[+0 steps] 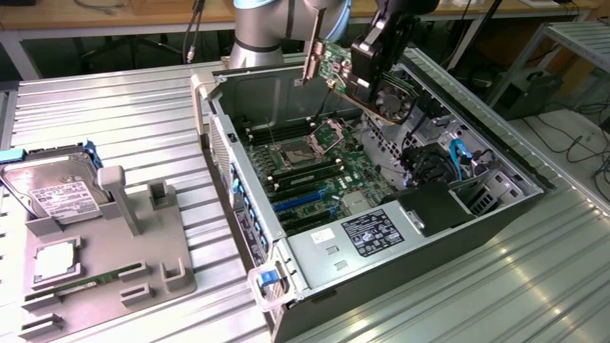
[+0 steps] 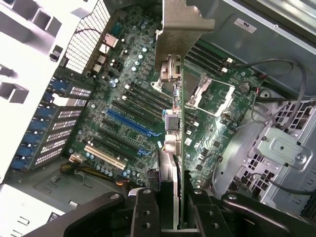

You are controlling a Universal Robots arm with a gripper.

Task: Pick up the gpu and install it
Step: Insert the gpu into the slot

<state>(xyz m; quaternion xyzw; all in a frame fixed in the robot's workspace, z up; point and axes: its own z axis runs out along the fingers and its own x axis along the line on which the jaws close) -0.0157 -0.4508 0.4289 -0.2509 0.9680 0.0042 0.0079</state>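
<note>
So right now it's the carry-and-line-up part of the install. The gripper [image 1: 370,51] is clamped on the gpu [image 1: 333,68] and holds it in the air above the open pc case [image 1: 224,136], over the end of the case farthest from the camera in the exterior view. The card hangs on edge, green side toward the exterior view's left, with its silver bracket [image 1: 313,50] at the end away from the gripper.

From the wrist view you're looking straight down the card's thin edge [image 2: 180,118] at the motherboard [image 2: 123,74]. The card is well clear of the board, not touching anything and not seated yet. The long blue slot [image 2: 131,123] sits off to one side of the card's line, so they don't look matched up.

My guess is the next move needs the connector edge set parallel over a slot, the bracket facing the case's rear openings [image 2: 59,123], and then a straight, level push down. Any tilt and it'll probably jam.
</note>
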